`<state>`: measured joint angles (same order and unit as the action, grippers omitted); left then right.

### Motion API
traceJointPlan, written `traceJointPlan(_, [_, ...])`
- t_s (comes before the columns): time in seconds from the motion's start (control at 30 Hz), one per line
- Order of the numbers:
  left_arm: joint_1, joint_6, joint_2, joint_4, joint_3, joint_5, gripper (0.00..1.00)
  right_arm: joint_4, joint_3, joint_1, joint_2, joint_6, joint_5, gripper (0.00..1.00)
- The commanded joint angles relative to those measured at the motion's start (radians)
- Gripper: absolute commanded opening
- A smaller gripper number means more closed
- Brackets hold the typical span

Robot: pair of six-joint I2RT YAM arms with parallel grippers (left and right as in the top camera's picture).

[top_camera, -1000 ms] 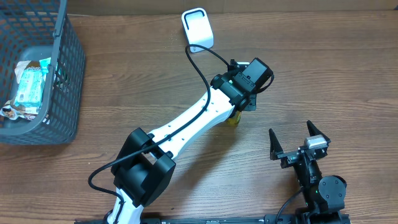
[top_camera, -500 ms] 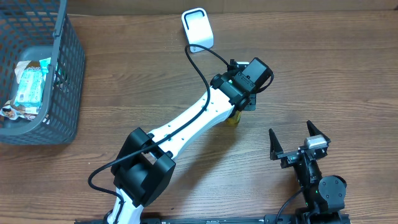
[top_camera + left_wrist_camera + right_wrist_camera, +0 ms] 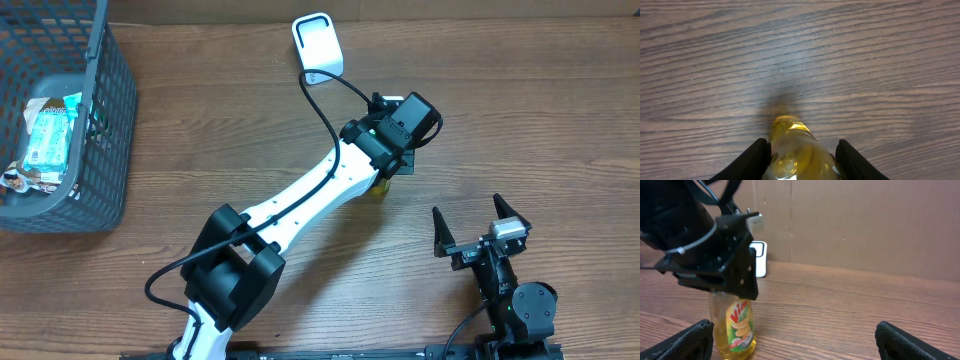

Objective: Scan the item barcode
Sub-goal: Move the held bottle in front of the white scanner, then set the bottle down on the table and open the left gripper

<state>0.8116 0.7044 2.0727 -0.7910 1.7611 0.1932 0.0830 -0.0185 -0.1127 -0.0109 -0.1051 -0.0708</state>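
A yellow dish-soap bottle [image 3: 735, 327] with a green and red label stands upright near the table's middle. My left gripper [image 3: 802, 146] comes down over its top and is shut on it, one black finger on each side of the bottle [image 3: 796, 152]. From overhead only a bit of the bottle [image 3: 375, 191] shows under the left wrist. The white scanner [image 3: 318, 45] stands at the far edge, also visible behind the bottle as a white scanner [image 3: 760, 260]. My right gripper [image 3: 468, 215] is open at the near right and holds nothing. No barcode shows.
A dark grey mesh basket [image 3: 100, 120] stands at the far left with snack packets [image 3: 48, 135] in it. A black cable [image 3: 318, 100] runs along the left arm. A cardboard wall [image 3: 865, 225] backs the table.
The left gripper with the bottle has edged very slightly toward the far side. The right arm has not moved.
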Motion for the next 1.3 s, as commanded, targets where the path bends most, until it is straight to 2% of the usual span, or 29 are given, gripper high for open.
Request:
traceJointPlan(0.0, [0.007, 0.014, 0.045, 0.011, 0.026, 0.019, 0.41, -0.003, 0.01, 0.003, 0.008, -0.001, 0.005, 1.0])
traceJointPlan(0.13, [0.006, 0.014, 0.046, 0.023, 0.026, 0.02, 0.46, -0.003, 0.01, 0.003, 0.008, -0.001, 0.005, 1.0])
traceJointPlan(0.3, [0.006, 0.014, 0.046, 0.038, 0.026, 0.011, 0.76, -0.003, 0.01, 0.003, 0.008, -0.001, 0.005, 1.0])
traceJointPlan(0.33, [0.006, 0.014, 0.046, 0.037, 0.026, 0.011, 0.85, -0.003, 0.01, 0.003, 0.008, -0.001, 0.005, 1.0])
traceJointPlan(0.4, [0.006, 0.009, 0.044, 0.037, 0.027, 0.012, 0.93, -0.003, 0.01, 0.003, 0.008, -0.001, 0.005, 1.0])
traceJointPlan(0.6, [0.005, -0.026, 0.017, 0.037, 0.069, 0.014, 0.95, -0.003, 0.01, 0.003, 0.008, -0.001, 0.005, 1.0])
traceJointPlan(0.9, [-0.031, -0.201, -0.106, 0.035, 0.223, 0.029, 0.99, -0.003, 0.01, 0.003, 0.008, -0.001, 0.005, 1.0])
traceJointPlan(1.03, [-0.091, -0.243, -0.173, 0.016, 0.285, 0.089, 1.0, -0.003, 0.01, 0.003, 0.008, -0.001, 0.005, 1.0])
traceJointPlan(1.27, [-0.312, -0.328, -0.309, 0.005, 0.327, 0.121, 1.0, -0.003, 0.01, 0.003, 0.008, -0.001, 0.005, 1.0])
